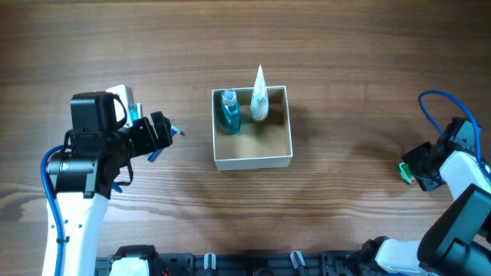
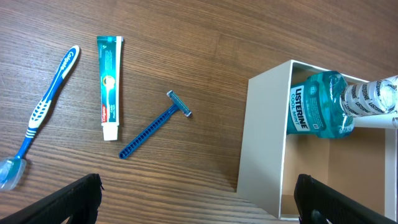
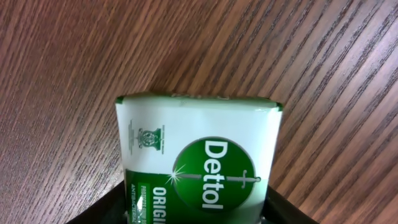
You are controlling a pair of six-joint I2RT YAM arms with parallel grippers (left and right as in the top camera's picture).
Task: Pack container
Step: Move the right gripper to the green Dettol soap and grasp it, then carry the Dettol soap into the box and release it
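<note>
The container (image 1: pixel 253 159) is a square white box with a tan inside, at the table's middle. It holds a blue Listerine bottle (image 1: pixel 229 113) and a white pointed bottle (image 1: pixel 260 96). The left wrist view shows its white wall (image 2: pixel 264 137) and the Listerine bottle (image 2: pixel 317 112). My left gripper (image 1: pixel 163 134) is open and empty, left of the container, with its fingers (image 2: pixel 199 202) wide apart high above the toiletries. My right gripper (image 1: pixel 414 170) at the far right is shut on a green and white Dettol soap pack (image 3: pixel 199 155), just above the table.
In the left wrist view, a blue razor (image 2: pixel 155 124), a toothpaste tube (image 2: pixel 109 87) and a blue toothbrush (image 2: pixel 46 99) lie on the wood left of the container. In the overhead view the left arm covers most of them.
</note>
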